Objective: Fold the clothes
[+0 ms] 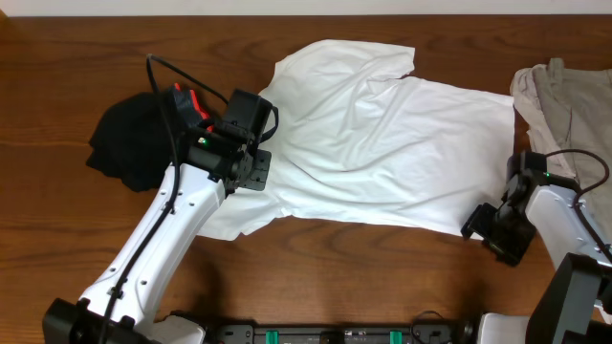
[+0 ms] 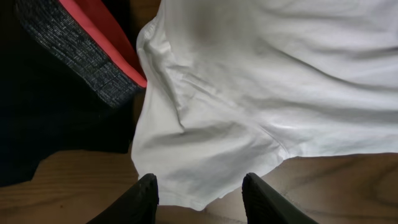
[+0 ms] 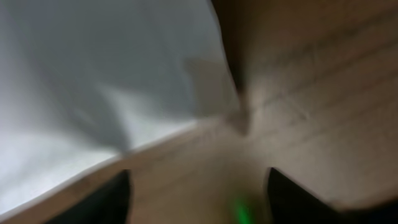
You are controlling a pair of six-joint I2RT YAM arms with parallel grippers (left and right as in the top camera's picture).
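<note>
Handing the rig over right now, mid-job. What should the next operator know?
Left gripper: open, holding nothing, poised over the T-shirt edge beside the black garment.
Right gripper: open, empty, over bare table next to the shirt's opposite corner; its view is blurred.
T-shirt: spread out mid-table, wrinkled, with the beige garment at its far end.
Done: shirt laid out.
Left: every fold.

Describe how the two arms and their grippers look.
White tubular links, black joints. The left arm carries a looping black cable and a green light; the right arm has a black cable. The left gripper and right gripper have dark, tapered fingers.
</note>
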